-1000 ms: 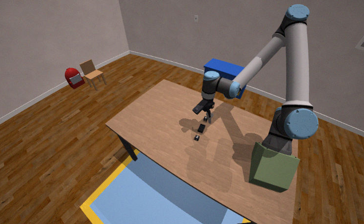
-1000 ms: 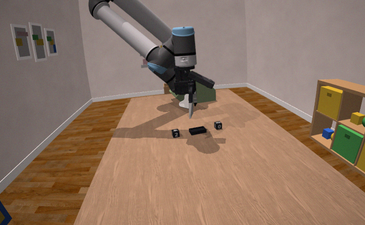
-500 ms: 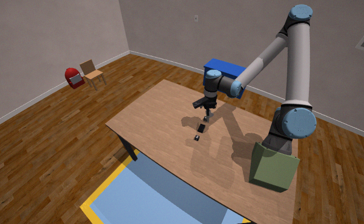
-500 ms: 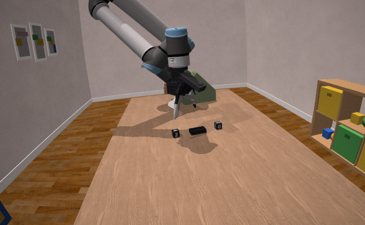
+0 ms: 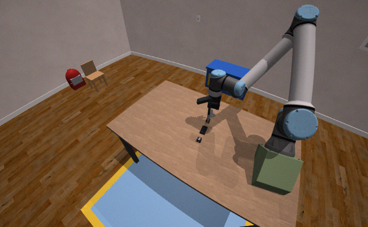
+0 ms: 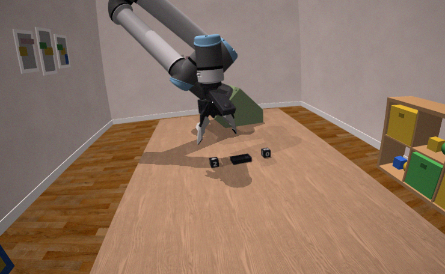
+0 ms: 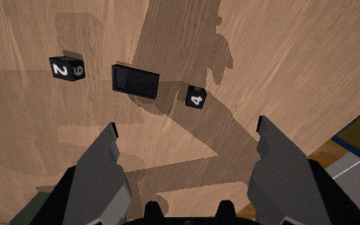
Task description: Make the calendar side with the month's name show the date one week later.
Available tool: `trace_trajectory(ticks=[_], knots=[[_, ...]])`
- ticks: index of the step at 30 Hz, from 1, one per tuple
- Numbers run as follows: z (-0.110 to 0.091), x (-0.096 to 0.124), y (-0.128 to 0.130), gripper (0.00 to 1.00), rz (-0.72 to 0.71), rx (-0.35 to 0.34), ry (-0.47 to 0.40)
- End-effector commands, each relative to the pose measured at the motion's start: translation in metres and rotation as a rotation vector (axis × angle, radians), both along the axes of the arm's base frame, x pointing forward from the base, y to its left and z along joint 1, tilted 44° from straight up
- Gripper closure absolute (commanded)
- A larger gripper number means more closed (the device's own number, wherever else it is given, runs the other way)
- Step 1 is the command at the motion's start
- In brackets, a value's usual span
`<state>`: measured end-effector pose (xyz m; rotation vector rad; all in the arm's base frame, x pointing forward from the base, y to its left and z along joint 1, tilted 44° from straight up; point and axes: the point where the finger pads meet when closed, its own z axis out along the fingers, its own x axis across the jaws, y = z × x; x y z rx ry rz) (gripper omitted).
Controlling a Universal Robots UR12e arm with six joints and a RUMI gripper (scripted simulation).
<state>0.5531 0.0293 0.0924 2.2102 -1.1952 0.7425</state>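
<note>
The black tray [image 5: 203, 130] [image 6: 240, 158] [image 7: 135, 81] is empty and lies between two black cubes on the table. One cube [image 6: 214, 162] [image 7: 195, 97], on the blue cabinet's side, shows a white 2 to the exterior view and a 4 in the wrist view. The other cube [image 5: 198, 139] [image 6: 266, 152] [image 7: 66, 68] shows a 0 to the exterior view, and in the wrist view a 2 and a digit that reads as 6 or 9. My gripper [image 5: 210, 116] [image 6: 217, 137] [image 7: 184, 119] is open and empty above the table, nearer the first cube. The cubes' other faces are hidden.
The wooden table [image 5: 151, 112] [image 6: 183, 217] carries the green block [image 5: 278, 171] [image 6: 248, 109] under the arm's base. A blue cabinet [image 5: 230, 67] stands beyond one long edge of the table. A shelf unit [image 6: 425, 105] stands past the other side.
</note>
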Motion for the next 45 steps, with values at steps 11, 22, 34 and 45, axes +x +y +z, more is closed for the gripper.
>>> trace_trajectory(ticks=[11,22,34,45], knots=[[0.013,0.000,-0.014,0.00,-0.173,0.047,-0.156],[0.015,0.000,-0.017,0.00,-0.207,0.056,-0.188],[0.015,0.000,-0.017,0.72,-0.207,0.057,-0.188],[0.015,0.000,-0.017,0.72,-0.207,0.057,-0.188]])
